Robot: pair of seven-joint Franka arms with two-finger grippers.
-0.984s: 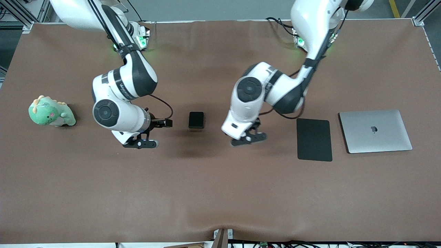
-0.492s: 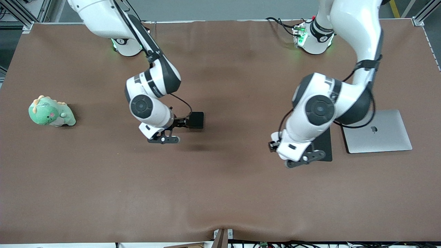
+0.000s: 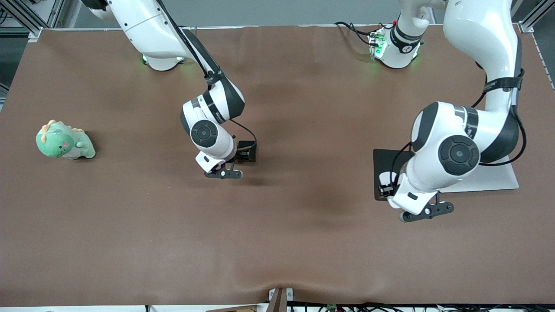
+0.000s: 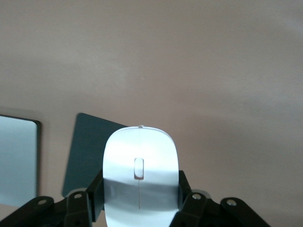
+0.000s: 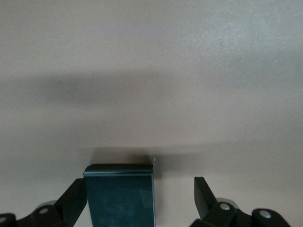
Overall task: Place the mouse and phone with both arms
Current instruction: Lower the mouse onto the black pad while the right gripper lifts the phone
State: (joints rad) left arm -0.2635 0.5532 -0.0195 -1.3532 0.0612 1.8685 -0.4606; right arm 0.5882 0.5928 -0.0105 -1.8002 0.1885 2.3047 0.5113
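Brown cloth covers the counter (image 3: 277, 242), which carries a green plush dinosaur (image 3: 64, 141) at the right arm's end and a silver laptop (image 3: 498, 180) at the left arm's end. Beside the laptop, at about nine o'clock from it in the front view, lies a black mouse pad (image 3: 383, 162). Over that pad's nearer part hangs the left gripper (image 4: 140, 208), clamped on the white mouse (image 4: 140, 177) (its sides pressed by both fingers). Mid-counter, the right gripper (image 5: 142, 198) is spread wide around the black phone (image 5: 120, 194), neither finger touching it yet.
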